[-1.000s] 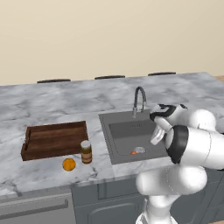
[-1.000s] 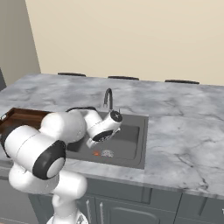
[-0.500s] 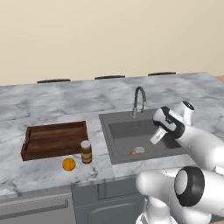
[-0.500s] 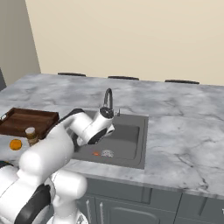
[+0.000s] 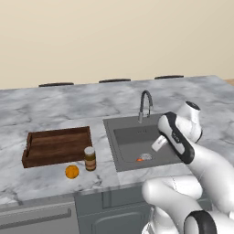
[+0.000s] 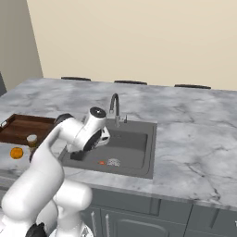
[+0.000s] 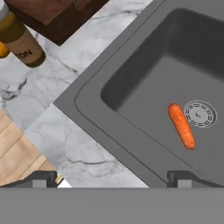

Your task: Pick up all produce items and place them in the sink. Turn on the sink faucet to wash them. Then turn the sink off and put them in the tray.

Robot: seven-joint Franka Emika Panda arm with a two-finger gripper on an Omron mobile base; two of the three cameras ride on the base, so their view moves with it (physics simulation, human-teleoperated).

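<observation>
Wall: plain cream-beige wall behind the island, evenly lit; a greyer wall section stands at the far left of the right base view.
Counter: grey marble countertop with darker veins — broad and flat.
Cabinets: dark grey cabinet fronts below the counter, with slim bar handles.
Seating: dark chair backs just clear the far edge of the counter.
Floor: light wooden floor planks — seen in the hand view.

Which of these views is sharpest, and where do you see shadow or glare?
Hand view: crisp close-up, the carrot beside the drain, soft shading under the sink wall. Left base view: even flat light, faint shadow beside the jar. Right base view: softer, the orange small; no glare anywhere.
</observation>
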